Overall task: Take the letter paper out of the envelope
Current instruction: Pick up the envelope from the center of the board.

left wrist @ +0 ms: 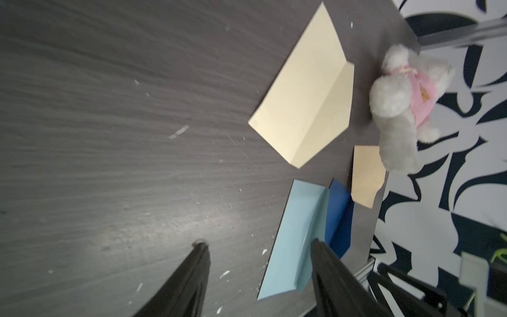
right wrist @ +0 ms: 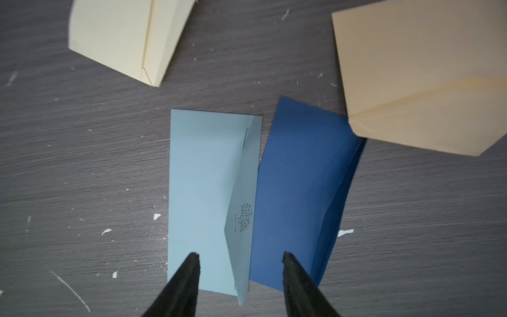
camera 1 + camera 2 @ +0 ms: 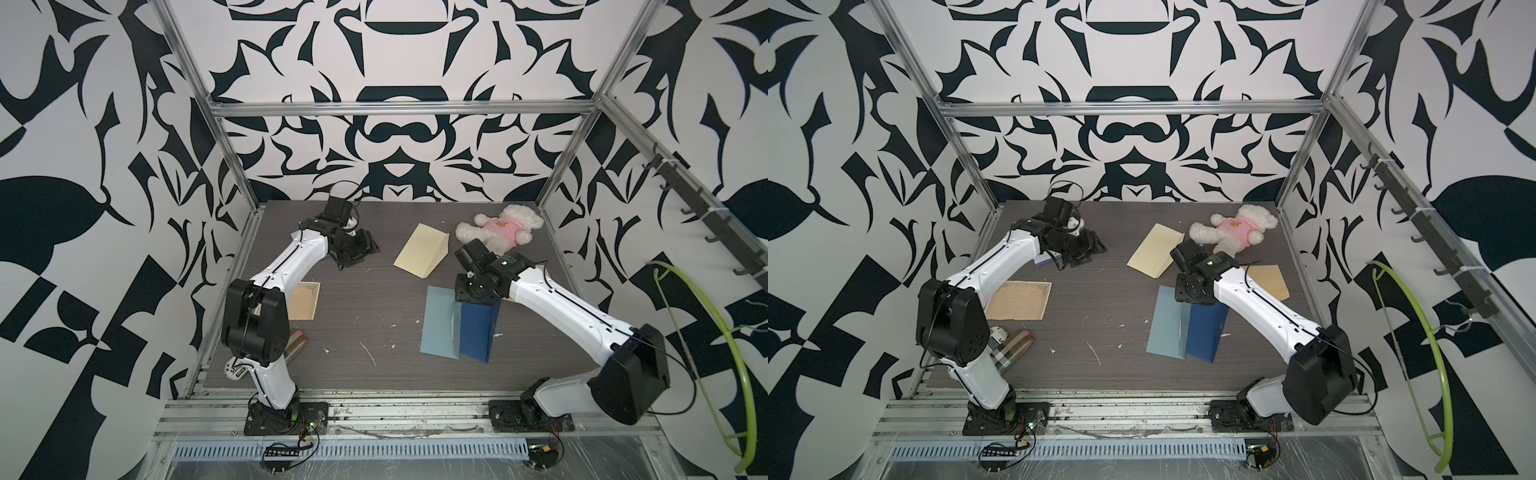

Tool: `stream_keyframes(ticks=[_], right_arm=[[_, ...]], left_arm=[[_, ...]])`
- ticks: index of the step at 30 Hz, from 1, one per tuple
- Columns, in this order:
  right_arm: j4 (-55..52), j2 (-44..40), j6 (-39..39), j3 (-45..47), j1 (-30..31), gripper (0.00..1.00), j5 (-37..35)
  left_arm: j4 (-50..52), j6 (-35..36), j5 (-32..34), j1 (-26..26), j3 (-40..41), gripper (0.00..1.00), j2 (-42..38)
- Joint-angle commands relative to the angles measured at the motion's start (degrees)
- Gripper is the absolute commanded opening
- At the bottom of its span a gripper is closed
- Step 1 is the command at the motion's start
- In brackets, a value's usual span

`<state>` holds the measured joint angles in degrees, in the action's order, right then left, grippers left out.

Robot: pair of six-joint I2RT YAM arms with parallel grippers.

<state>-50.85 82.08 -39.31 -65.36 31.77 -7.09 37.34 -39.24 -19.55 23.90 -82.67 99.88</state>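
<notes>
So the right gripper [image 2: 238,256] hangs jaws spread, empty, over the light blue paper envelope [image 3: 438,324]. It's flap-lifted, right of centre in both top views, just beside a dark blue paper envelope [image 3: 478,332]. Further back: cream folded paper envelope [image 3: 419,249], then left gripper [image 1: 259,243], spread too, empty.

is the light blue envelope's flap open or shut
Open: the light blue envelope has its triangular flap lifted off the body, not pressed flat.

Left envelope [image 3: 438,324] touching right envelope [image 3: 478,332], third envelope [image 3: 419,249] behind, plush toy [image 3: 498,230] farther back
</notes>
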Motion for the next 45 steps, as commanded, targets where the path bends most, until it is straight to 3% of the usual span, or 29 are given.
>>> stream_keyframes(ticks=[1, 8, 17, 31, 37, 45], right_arm=[[2.2, 1.2, -0.9, 1.1, 0.5, 0.54, 0.8], [4.5, 5.1, -1.4, 4.0, 1.1, 0.54, 1.7], [5.6, 9.4, -1.9, 5.0, 2.3, 0.52, 1.8], [6.2, 10.8, -0.9, 8.1, 2.3, 0.43, 0.7], [7.1, 11.3, -0.6, 8.7, 2.3, 0.32, 0.9], [7.4, 11.2, -1.0, 8.7, 2.3, 0.08, 0.3]], left_arm=[[-3.7, -4.0, -1.3, 5.0, 4.6, 0.59, -1.9], [-9.9, -8.4, -3.0, 15.7, 9.6, 0.50, 2.1], [-15.0, -11.2, -5.4, 23.1, 8.9, 0.42, 11.1], [-14.6, -11.9, -3.1, 24.1, 10.3, 0.36, 15.1], [-14.5, -11.6, -3.4, 24.1, 10.3, 0.35, 15.7], [-14.2, -11.0, -3.6, 24.1, 9.9, 0.37, 15.5]])
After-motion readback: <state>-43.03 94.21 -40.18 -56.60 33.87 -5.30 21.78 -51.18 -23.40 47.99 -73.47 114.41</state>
